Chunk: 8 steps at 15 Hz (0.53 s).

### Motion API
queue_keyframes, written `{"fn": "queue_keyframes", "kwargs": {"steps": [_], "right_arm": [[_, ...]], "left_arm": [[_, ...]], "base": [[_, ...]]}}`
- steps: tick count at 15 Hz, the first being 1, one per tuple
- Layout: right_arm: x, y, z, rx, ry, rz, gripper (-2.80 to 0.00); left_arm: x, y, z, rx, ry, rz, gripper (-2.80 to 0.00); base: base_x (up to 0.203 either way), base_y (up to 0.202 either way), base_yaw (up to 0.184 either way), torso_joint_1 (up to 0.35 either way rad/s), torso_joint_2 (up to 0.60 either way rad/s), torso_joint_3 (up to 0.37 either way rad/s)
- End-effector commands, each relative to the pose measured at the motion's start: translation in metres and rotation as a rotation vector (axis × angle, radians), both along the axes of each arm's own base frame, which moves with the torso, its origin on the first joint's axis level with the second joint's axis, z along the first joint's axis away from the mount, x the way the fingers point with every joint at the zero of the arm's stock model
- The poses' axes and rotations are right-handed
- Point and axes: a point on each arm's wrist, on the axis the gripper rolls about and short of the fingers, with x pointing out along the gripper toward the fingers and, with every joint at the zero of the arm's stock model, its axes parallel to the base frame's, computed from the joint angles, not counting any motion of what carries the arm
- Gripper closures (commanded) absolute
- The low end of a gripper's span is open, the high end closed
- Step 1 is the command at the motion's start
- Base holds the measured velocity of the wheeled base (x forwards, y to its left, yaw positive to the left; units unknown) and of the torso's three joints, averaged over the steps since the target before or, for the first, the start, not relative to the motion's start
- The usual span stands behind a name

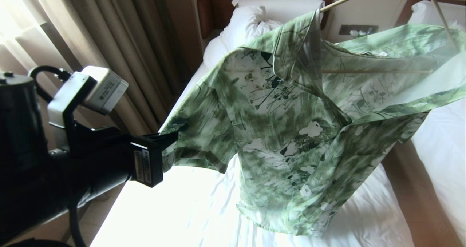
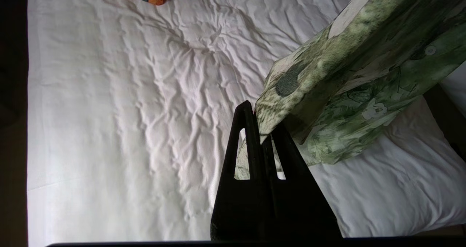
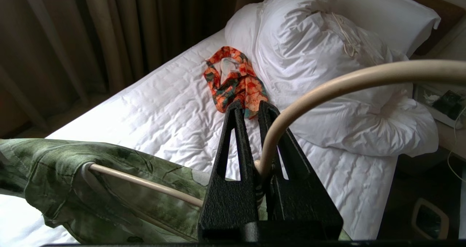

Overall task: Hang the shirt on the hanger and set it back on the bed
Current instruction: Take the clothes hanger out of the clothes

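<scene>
Shirt [image 1: 291, 130] draped on hanger [image 1: 375, 71], held in air above bed [image 1: 204, 210]. Right tool [image 3: 259, 138] clamped on hanger neck, carrying the load. Left tool [image 1: 174, 136] pinching shirt sleeve, likely tugging fabric over hanger end.

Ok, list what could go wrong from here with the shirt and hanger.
1. The left claw pinches only a thin edge of the shirt; the fabric may slip free or tear.
2. One hanger arm pokes out bare near the collar, so the shirt could slide off that side.
3. The right claw grips the thin wire by its hook; the hanger may twist.
</scene>
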Motion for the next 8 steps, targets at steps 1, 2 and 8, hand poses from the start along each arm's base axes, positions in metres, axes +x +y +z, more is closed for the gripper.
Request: {"fn": "queue_keyframes", "kwargs": {"steps": [1,2,8], "right_arm": [[0.000,-0.001,0.000,-0.002,0.000,-0.002,0.00],[0.000,0.000,0.000,-0.001,-0.002,-0.003,0.00],[0.003,0.002,0.002,-0.004,-0.031,-0.006,0.00]], "left_arm": [[-0.008,0.007,0.008,-0.029,-0.030,-0.003,-2.80],[-0.013,0.011,0.011,-0.041,-0.043,-0.009,-2.80],[-0.051,0.062,0.032,-0.174,-0.170,0.027,-2.80]], "base": [[0.000,0.000,0.000,0.000,0.00,0.000],[0.000,0.000,0.000,0.000,0.00,0.000],[0.000,0.000,0.000,0.000,0.00,0.000]]}}
